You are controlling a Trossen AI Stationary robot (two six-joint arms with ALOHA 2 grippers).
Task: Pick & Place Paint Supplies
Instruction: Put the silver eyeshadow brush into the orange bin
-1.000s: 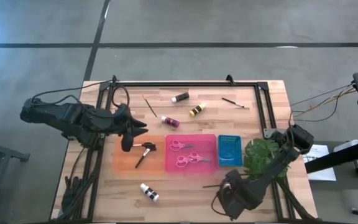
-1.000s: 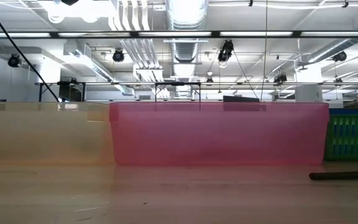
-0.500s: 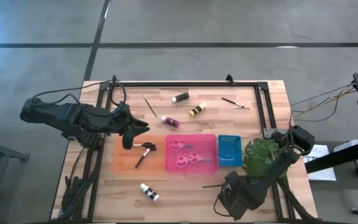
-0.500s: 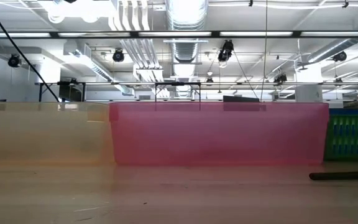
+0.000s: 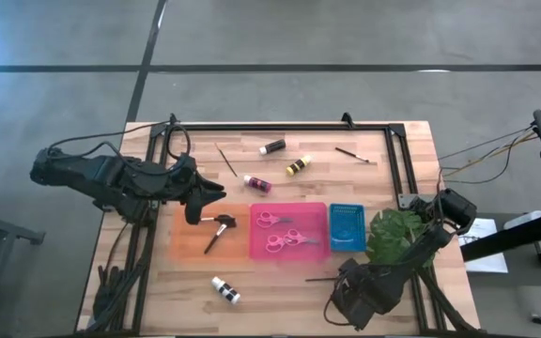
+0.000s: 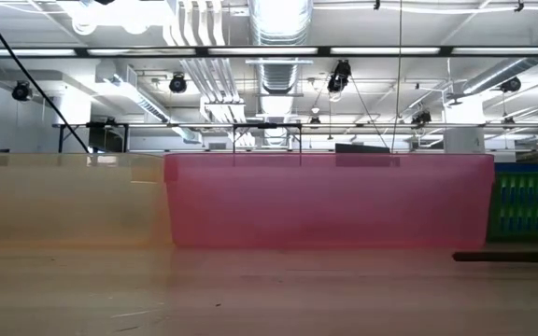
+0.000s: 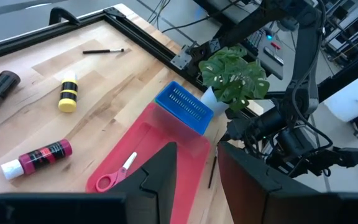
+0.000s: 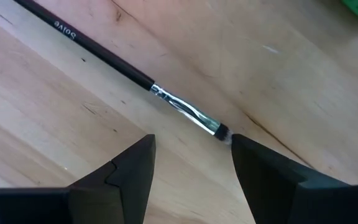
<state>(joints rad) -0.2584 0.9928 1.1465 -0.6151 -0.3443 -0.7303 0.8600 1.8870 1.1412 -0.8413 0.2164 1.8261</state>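
A thin dark-handled brush [image 8: 110,62] lies flat on the wood in front of the pink tray [image 5: 289,252]; it also shows in the high view [image 5: 317,279] and the low view [image 6: 507,256]. My right gripper [image 8: 192,142] stands open just above its silver ferrule and bristle end, pointing down. My left gripper [image 5: 205,202] hangs open and empty [image 7: 196,149] over the orange tray [image 5: 188,246], which holds a brush [image 5: 219,230]. Three pink-handled scissors [image 5: 272,220] lie in the pink tray. Pink [image 5: 257,183], yellow [image 5: 297,166], black [image 5: 272,146] and white [image 5: 224,290] bottles lie on the table. My right gripper comes at the brush from above, its open fingers straddling the bristle end. The bristle tip [image 8: 224,132] lies at the inner edge of one finger [image 8: 257,163]; whether they touch I cannot tell. The brush lies flat on the table.
A blue basket [image 5: 347,226] stands right of the pink tray, with a green plant [image 5: 397,235] beside it, close to my right arm. Two more brushes [image 5: 225,158] [image 5: 355,155] lie near the far edge. A black frame [image 5: 280,126] borders the table.
My right gripper has come down toward the brush in front of the pink tray and rolled a little. In the low view the brush has slid slightly to the picture's left and away from the camera.
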